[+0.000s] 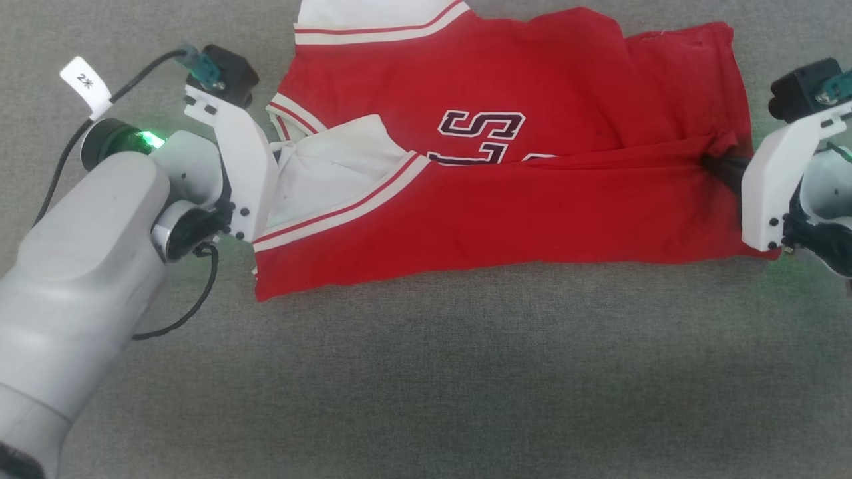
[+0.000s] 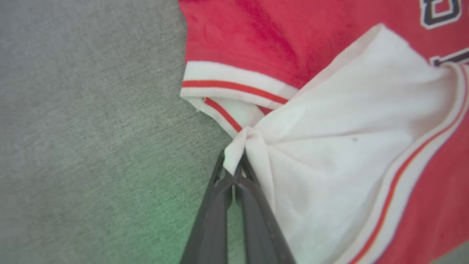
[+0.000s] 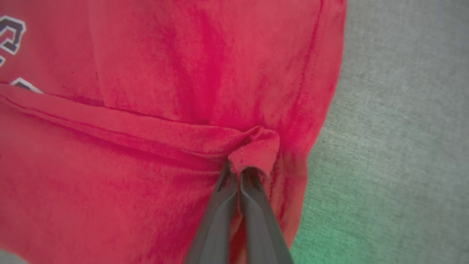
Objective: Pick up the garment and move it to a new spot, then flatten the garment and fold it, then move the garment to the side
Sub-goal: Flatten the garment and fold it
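Garment (image 1: 506, 213) lay half-folded on the grey desk (image 1: 426, 372), held between arms reaching in from either side: left hand (image 2: 233, 172) pinched closed on its white sleeve, right hand (image 3: 240, 172) clamped on a red edge.

Head camera looks steeply down on the garment (image 1: 506, 199); each wrist camera views one end of it, close up.

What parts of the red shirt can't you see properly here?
Lettering, head view: the garment's folded-over red flap covers its lower part.
Upper white sleeve, head view: cut off by the top edge.
Right gripper, head view: fingertips tucked into bunched red cloth.
Left gripper, left wrist view: pinched white cloth partly hides its tips.
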